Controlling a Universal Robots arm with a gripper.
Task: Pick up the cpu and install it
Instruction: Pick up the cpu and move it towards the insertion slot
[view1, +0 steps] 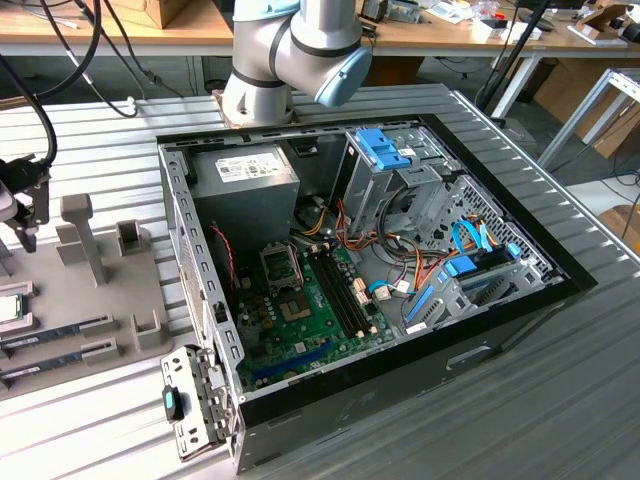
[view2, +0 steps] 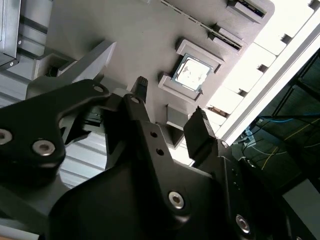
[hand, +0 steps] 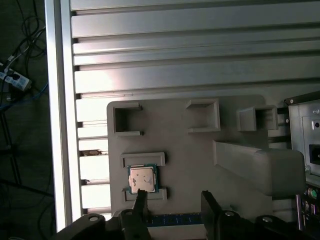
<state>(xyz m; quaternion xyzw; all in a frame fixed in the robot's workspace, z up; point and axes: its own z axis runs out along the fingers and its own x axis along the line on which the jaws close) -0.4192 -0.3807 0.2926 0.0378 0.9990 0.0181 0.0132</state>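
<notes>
Exterior view: cpu (hand: 142, 179) flat at 9 o'clock of the case (view1: 400, 385), square, silver lid up, green rim; your fingers (hand: 140, 200) wide, empty.

No text legible anywhere. White label (view1: 243, 168) sat on grey power supply (view1: 272, 192), upper middle of exterior view; print was too small to read. Metal top of cpu (hand: 142, 179) in first wrist view carried faint marks, none readable. No signs or numbers could be made out elsewhere.
</notes>
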